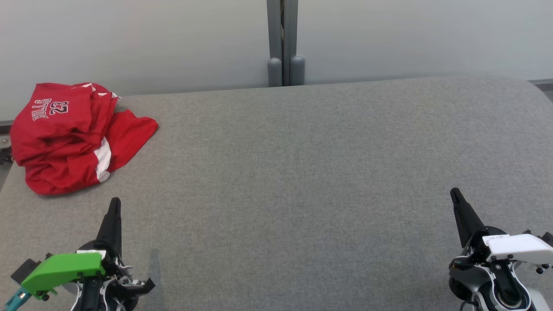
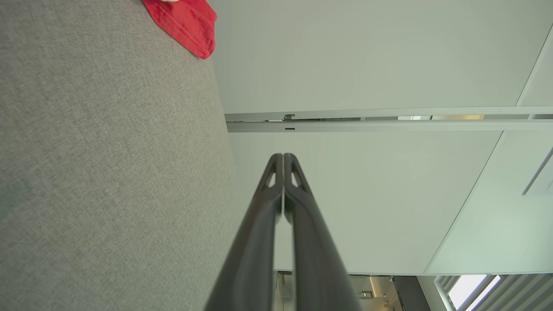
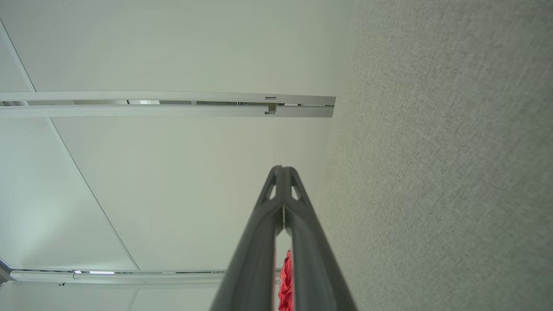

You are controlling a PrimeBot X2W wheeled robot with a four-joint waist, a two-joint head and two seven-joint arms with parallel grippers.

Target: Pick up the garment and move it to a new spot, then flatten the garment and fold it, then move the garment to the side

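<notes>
Lying crumpled at the far-left corner of the table (image 1: 302, 151) was the red shirt (image 1: 73, 138), touching neither gripper. My left gripper (image 1: 115, 201) sat near it, jaws pressed together, empty. My right gripper (image 1: 453, 191), well apart at right, was likewise.

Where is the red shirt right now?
In the head view, the red shirt lies crumpled at the far left of the grey table, beyond the shut left gripper and apart from it.

The red garment (image 1: 71, 137) bears "23" beside lettering too unclear to read.
</notes>
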